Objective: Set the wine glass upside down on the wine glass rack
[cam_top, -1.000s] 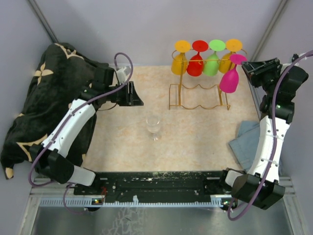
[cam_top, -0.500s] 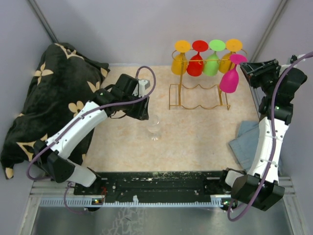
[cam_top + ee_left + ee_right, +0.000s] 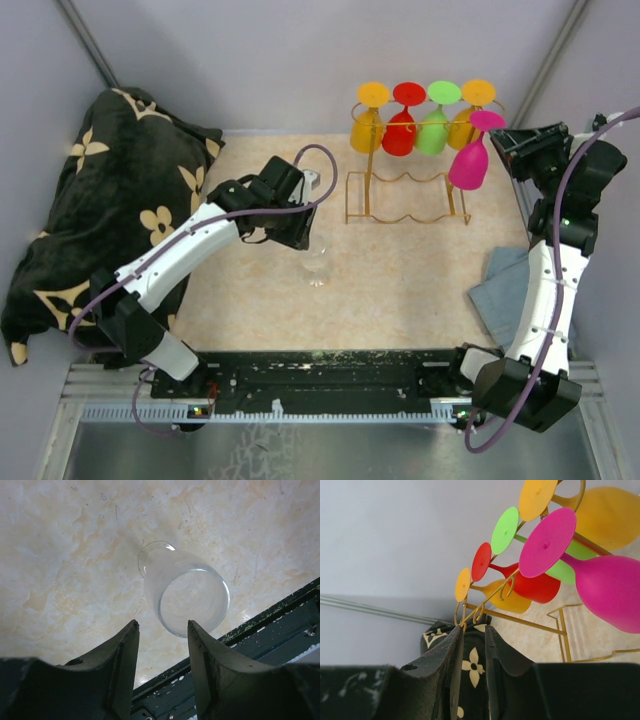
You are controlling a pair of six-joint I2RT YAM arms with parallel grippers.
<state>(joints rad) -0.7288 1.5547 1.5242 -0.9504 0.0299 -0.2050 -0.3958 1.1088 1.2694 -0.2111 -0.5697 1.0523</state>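
A clear wine glass point(image 3: 315, 258) stands upright on the beige tabletop. My left gripper point(image 3: 307, 238) hovers just behind and above it. In the left wrist view the glass point(image 3: 185, 590) shows its open rim just past my open left gripper point(image 3: 162, 626), which holds nothing. The gold wine glass rack point(image 3: 405, 200) stands at the back right, with orange, red, green and orange glasses hanging upside down. A pink glass point(image 3: 468, 165) hangs at its right end. My right gripper point(image 3: 505, 140) is beside that pink glass point(image 3: 615, 595), apart from it. The right gripper point(image 3: 471, 630) has a narrow, empty gap.
A black blanket with pale flowers point(image 3: 90, 200) is heaped along the left side. A grey-blue cloth point(image 3: 500, 285) lies at the right by my right arm. A black rail point(image 3: 330, 370) runs along the near table edge. Grey walls close in the back and sides.
My left arm has moved down and a little closer to the clear glass. The right arm and the pink glass have not moved.
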